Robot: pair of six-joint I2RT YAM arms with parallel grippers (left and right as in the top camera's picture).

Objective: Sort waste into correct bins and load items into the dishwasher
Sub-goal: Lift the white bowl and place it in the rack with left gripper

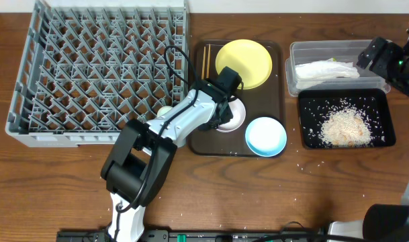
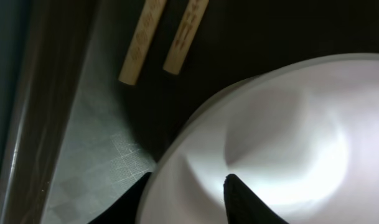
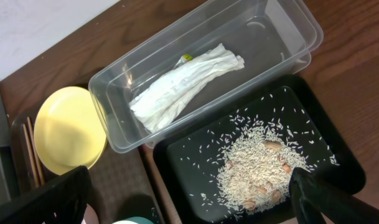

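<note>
My left gripper (image 1: 225,107) is closing on the rim of the white bowl (image 1: 232,119) on the brown tray (image 1: 204,144). In the left wrist view one finger is outside and one inside the bowl (image 2: 289,143), with the gripper (image 2: 186,193) closing on the rim. The chopsticks (image 1: 205,62) and yellow plate (image 1: 244,62) lie behind, and the light blue bowl (image 1: 265,136) lies to the right. The clear tub (image 3: 282,18) holds the white napkin (image 3: 183,84) and the yellow-green wrapper (image 3: 186,59). The black tray (image 3: 338,162) holds the rice (image 3: 257,162). My right gripper (image 3: 189,180) is open and empty above the bins.
The grey dish rack (image 1: 103,67) fills the left of the table. A small pale round thing (image 1: 164,111) shows at its front right corner, mostly hidden by my left arm. Loose rice grains (image 1: 299,165) lie scattered in the black tray.
</note>
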